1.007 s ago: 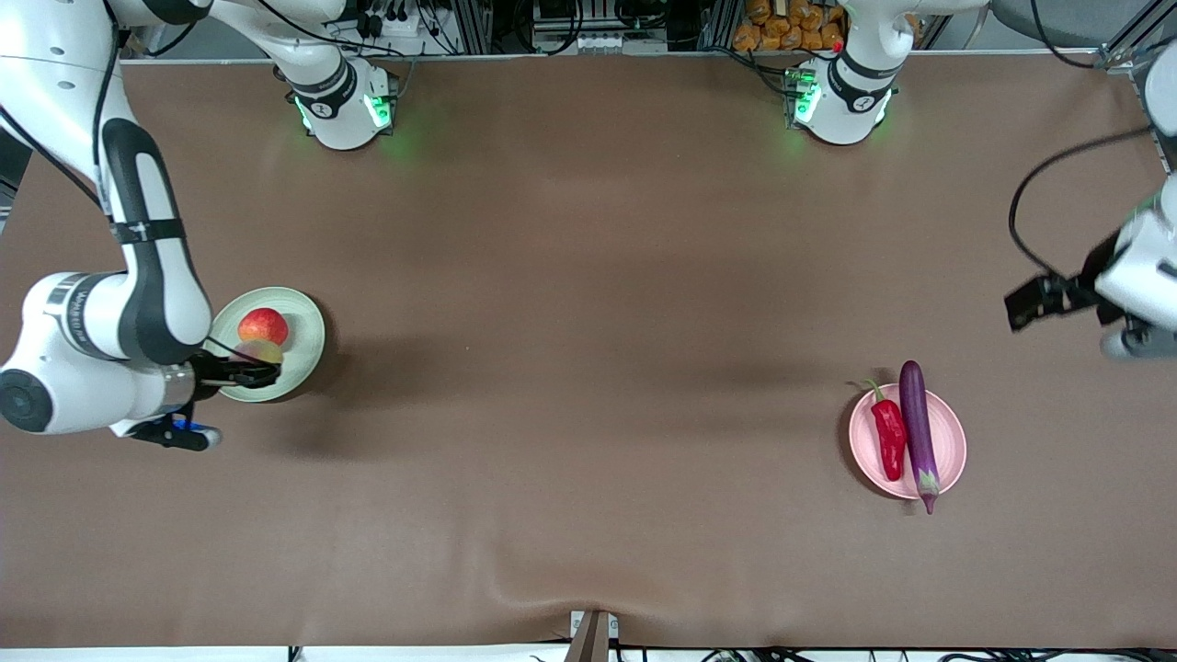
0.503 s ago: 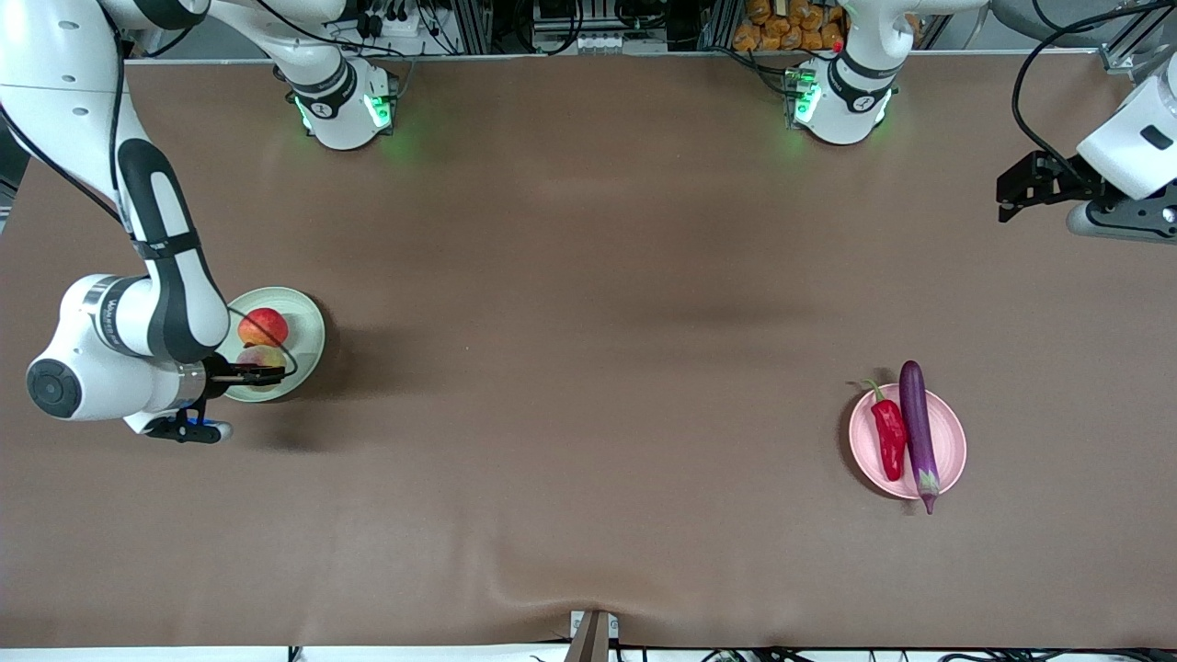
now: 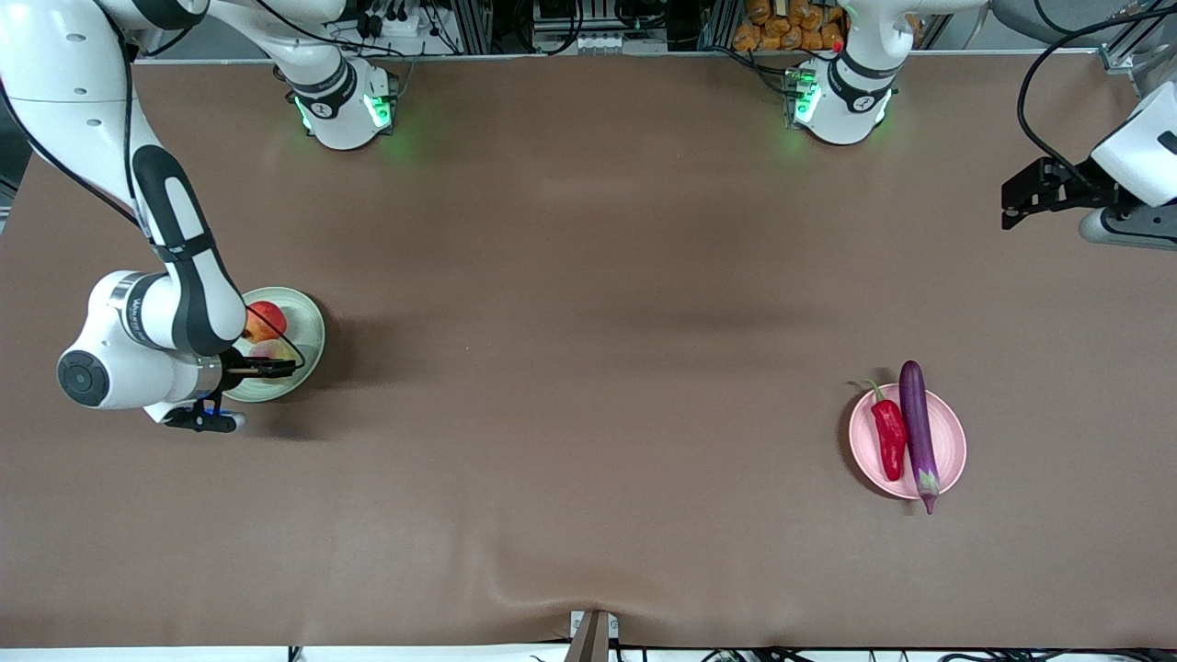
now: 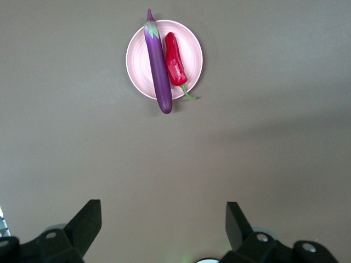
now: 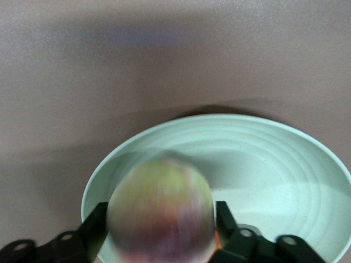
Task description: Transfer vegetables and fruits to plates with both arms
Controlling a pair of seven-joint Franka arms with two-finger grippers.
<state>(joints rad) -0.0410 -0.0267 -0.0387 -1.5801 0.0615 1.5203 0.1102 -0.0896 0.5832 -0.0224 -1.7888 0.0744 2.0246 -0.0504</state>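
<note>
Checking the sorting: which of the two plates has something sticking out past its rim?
The pale pink round plate toward the left arm's end: the long purple eggplant overhangs its rim at both ends. The pale green plate holds round fruit inside its rim.

Peach [image 5: 160, 211] and red fruit [image 3: 267, 318] apparently on green plate [image 3: 308, 324], eggplant [image 3: 918, 428], chili [image 3: 889, 437] on pink plate [image 3: 953, 443]

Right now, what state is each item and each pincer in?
Peach: between the right pincer's fingers, over the green plate.
Pomegranate: resting on the green plate.
Eggplant: lying on the pink plate, both ends overhanging the rim.
Chili pepper: on the pink plate beside the eggplant.
Right pincer: opening around the peach.
Left pincer: open, empty, waiting above the table.
</note>
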